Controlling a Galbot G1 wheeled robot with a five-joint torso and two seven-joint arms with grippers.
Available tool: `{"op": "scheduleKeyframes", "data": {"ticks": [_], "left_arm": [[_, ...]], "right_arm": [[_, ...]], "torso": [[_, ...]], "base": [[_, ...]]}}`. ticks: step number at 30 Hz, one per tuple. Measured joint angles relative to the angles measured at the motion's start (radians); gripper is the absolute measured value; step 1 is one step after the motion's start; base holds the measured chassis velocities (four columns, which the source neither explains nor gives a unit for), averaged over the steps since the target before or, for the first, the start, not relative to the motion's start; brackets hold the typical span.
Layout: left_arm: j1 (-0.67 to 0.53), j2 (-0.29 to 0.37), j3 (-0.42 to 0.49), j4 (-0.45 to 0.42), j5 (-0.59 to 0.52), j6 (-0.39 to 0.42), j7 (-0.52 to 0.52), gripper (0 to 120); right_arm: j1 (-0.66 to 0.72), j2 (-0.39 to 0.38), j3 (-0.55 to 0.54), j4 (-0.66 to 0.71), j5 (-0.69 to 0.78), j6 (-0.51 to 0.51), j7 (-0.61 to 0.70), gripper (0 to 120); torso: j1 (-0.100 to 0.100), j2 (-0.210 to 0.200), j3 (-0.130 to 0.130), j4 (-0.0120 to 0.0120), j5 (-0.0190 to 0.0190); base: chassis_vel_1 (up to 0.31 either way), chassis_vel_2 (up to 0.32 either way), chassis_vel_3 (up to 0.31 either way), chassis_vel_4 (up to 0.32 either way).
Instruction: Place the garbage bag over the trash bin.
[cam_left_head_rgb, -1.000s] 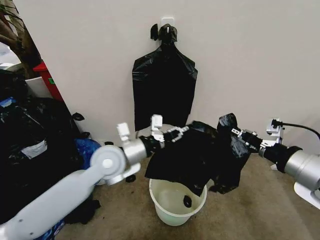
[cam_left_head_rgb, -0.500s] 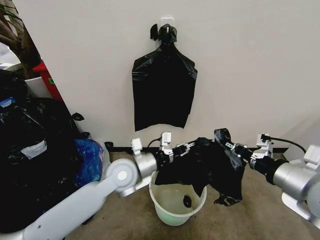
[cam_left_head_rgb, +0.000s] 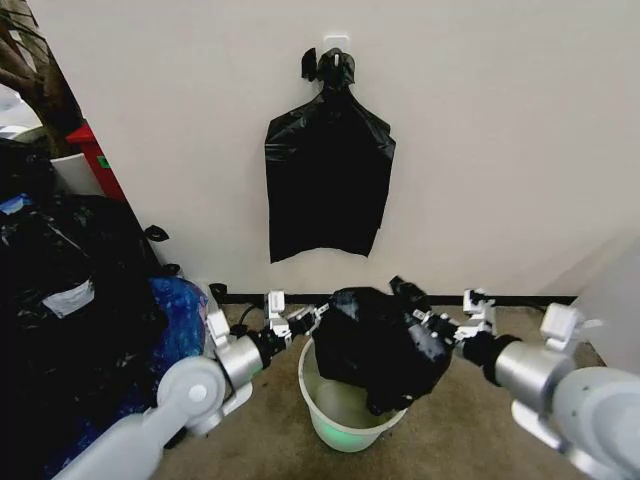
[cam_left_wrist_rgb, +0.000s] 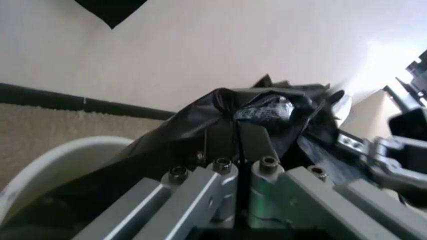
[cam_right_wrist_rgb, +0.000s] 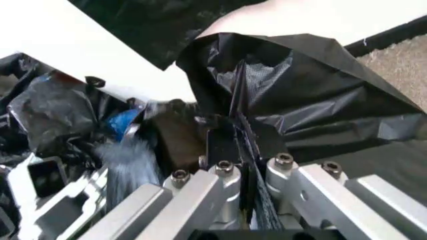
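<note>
The garbage bag (cam_left_head_rgb: 375, 345) is a crumpled glossy black bundle hanging between my two grippers, its lower part inside the mouth of the white trash bin (cam_left_head_rgb: 340, 425) on the floor. My left gripper (cam_left_head_rgb: 318, 316) is shut on the bag's left edge, just above the bin's rim. On the bag's upper right edge my right gripper (cam_left_head_rgb: 418, 316) is shut too. In the left wrist view the fingertips (cam_left_wrist_rgb: 257, 142) pinch the bag (cam_left_wrist_rgb: 267, 107) beside the bin's rim (cam_left_wrist_rgb: 53, 160). The right wrist view has the plastic (cam_right_wrist_rgb: 313, 90) clamped between the fingers (cam_right_wrist_rgb: 220, 142).
A flat bunch of black bags (cam_left_head_rgb: 330, 185) hangs from a wall hook behind the bin. A big heap of black bags (cam_left_head_rgb: 70, 290) and a blue bag (cam_left_head_rgb: 180, 310) crowd the left side. Bare floor lies in front of and to the right of the bin.
Both arms have come down and moved to the left. The bag has dropped from above the bin to its mouth and bunched up into a tighter bundle.
</note>
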Motion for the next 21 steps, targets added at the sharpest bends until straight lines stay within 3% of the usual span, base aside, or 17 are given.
{"op": "scheduleKeyframes", "data": {"ticks": [5, 10, 21], "left_arm": [[0.062, 0.010, -0.022, -0.054, 0.068, -0.023, -0.015, 0], [0.087, -0.016, -0.023, -0.039, 0.126, -0.056, -0.069, 0], [0.182, -0.054, -0.077, -0.066, 0.160, -0.089, -0.129, 0]], "right_arm": [[-0.019, 0.017, 0.000, 0.000, -0.012, 0.000, 0.002, 0], [-0.028, 0.025, 0.016, 0.000, -0.011, 0.011, 0.026, 0], [-0.068, 0.038, 0.071, 0.000, 0.017, 0.018, 0.042, 0]], "torso": [[0.000, 0.000, 0.000, -0.0003, 0.0003], [0.000, 0.000, 0.000, -0.0004, 0.0001], [0.000, 0.000, 0.000, -0.0003, 0.0002]], "base": [[0.000, 0.000, 0.000, 0.000], [0.000, 0.000, 0.000, 0.000], [0.000, 0.000, 0.000, 0.000]]}}
